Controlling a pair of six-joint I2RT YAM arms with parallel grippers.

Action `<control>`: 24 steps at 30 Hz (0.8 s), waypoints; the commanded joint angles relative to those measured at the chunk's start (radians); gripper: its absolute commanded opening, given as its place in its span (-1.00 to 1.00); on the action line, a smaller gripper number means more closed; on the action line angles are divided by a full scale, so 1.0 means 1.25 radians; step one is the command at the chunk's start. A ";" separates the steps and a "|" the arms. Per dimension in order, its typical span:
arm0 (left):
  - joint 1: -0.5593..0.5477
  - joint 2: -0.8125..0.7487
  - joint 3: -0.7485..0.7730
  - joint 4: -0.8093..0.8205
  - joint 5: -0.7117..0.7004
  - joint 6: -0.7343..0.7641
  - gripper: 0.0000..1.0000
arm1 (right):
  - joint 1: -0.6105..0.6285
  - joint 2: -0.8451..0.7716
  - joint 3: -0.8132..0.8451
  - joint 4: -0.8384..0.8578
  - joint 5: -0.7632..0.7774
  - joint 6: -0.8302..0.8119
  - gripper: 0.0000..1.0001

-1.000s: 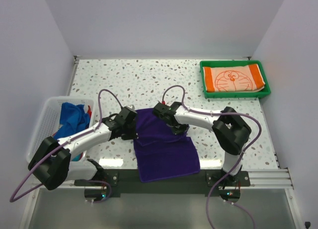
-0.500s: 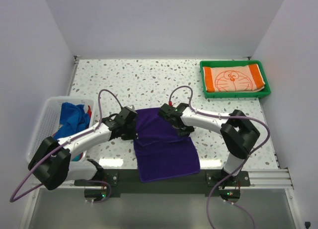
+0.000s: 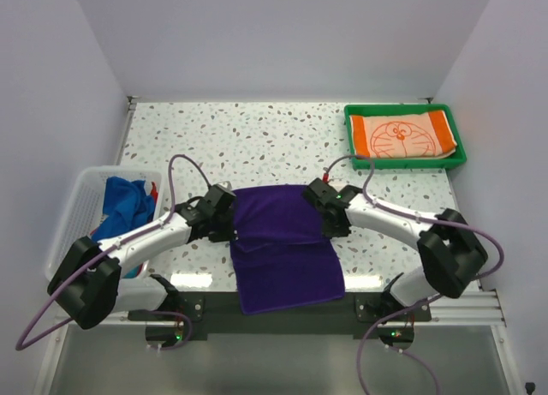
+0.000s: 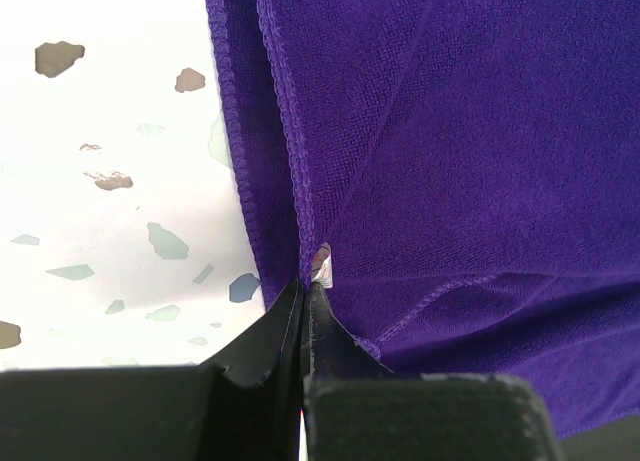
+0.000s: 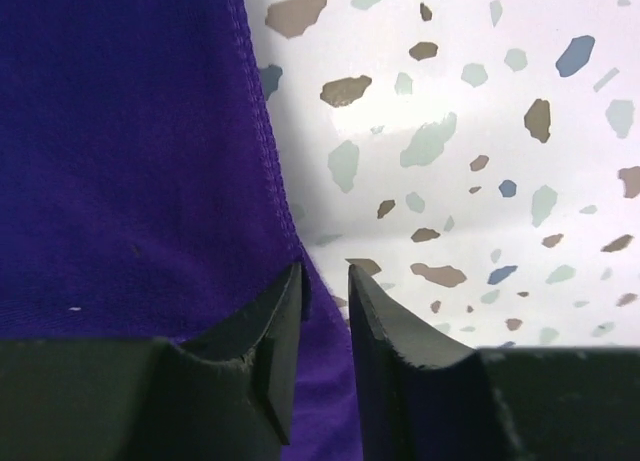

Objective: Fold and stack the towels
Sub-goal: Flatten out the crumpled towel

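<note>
Your left claw (image 4: 305, 286) was pinched shut on the left hem of the purple towel (image 3: 287, 241). A small pale tag showed right at its tips. From that claw the towel spread ahead and to the right. Bare speckled counter (image 3: 257, 138) lay to the claw's left.

Your right claw (image 5: 325, 271) sat at the towel's opposite, right edge. Its fingers stood narrowly apart and gripped nothing. In its wrist view, counter showed through the upper part of the gap and some purple cloth showed lower down. The stitched hem ran just beside the left-hand finger (image 5: 270, 321); whether it touched the finger could not be told. To that claw's right there was only counter.

From above, the purple towel lay flat between your two claws. A folded-over band stretched from one claw to the other. The rest of the towel ran back toward the arm bases and reached the counter's near edge.

Well beyond your right claw and off to its right, a green tray (image 3: 404, 110) sat in the far corner. A folded orange towel (image 3: 402, 135) with a cartoon face outline lay inside it.

To the left of your left claw, beside that arm, stood a white basket (image 3: 81, 198). It held a crumpled blue towel (image 3: 127, 205), with a scrap of red cloth (image 3: 154, 189) showing at the towel's edge.
</note>
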 commanded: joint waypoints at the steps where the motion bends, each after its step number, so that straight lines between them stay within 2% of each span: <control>1: 0.005 -0.018 -0.003 0.010 0.004 0.001 -0.99 | -0.032 -0.085 -0.039 0.113 -0.061 0.064 -0.42; 9: 0.005 -0.019 -0.002 0.008 0.010 -0.001 -0.99 | -0.075 -0.132 -0.127 0.213 -0.163 0.135 -0.38; 19: 0.005 -0.028 -0.005 0.001 0.009 -0.006 -1.00 | -0.100 -0.152 -0.168 0.213 -0.161 0.167 -0.34; 20: 0.004 -0.028 -0.005 0.001 0.008 -0.007 -1.00 | -0.102 -0.160 -0.174 0.225 -0.164 0.169 -0.37; 23: 0.005 -0.025 -0.002 -0.002 0.008 -0.006 -1.00 | -0.107 -0.184 -0.180 0.234 -0.168 0.171 -0.62; 24: 0.005 -0.025 0.001 -0.002 0.008 -0.006 -1.00 | -0.107 -0.186 -0.175 0.230 -0.163 0.167 -0.77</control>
